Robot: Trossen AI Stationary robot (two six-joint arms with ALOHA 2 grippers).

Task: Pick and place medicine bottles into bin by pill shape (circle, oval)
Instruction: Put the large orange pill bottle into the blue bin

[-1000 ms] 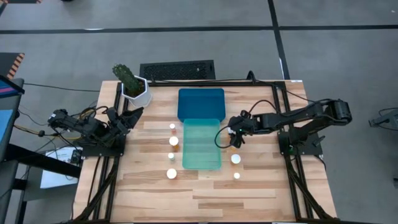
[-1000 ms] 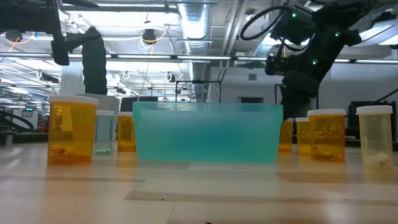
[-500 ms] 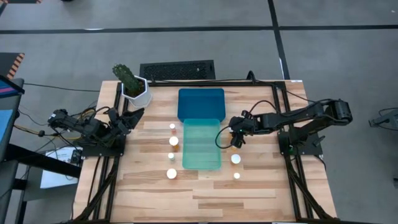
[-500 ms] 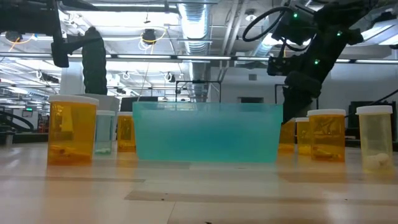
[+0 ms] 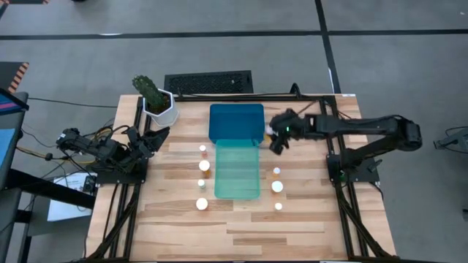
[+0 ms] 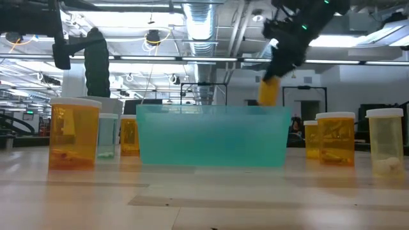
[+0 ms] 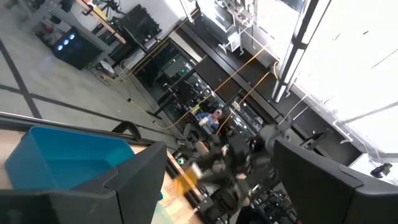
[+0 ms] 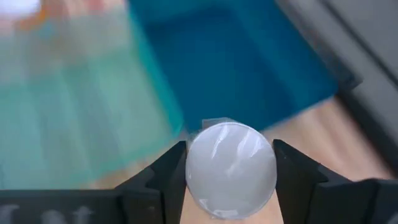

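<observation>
— Amber bottle (image 6: 268, 91): where is it?

— Lifted off the surface (image 5: 175, 234), pinched cap-up in your right pincer (image 5: 276, 139), long axis upright.

— And the bins?

— Dark blue bin (image 5: 235, 121) lies just left of that pincer; teal bin (image 5: 237, 169) sits left and nearer. Left pincer (image 5: 157, 135) waits spread, well apart at the left edge.
</observation>
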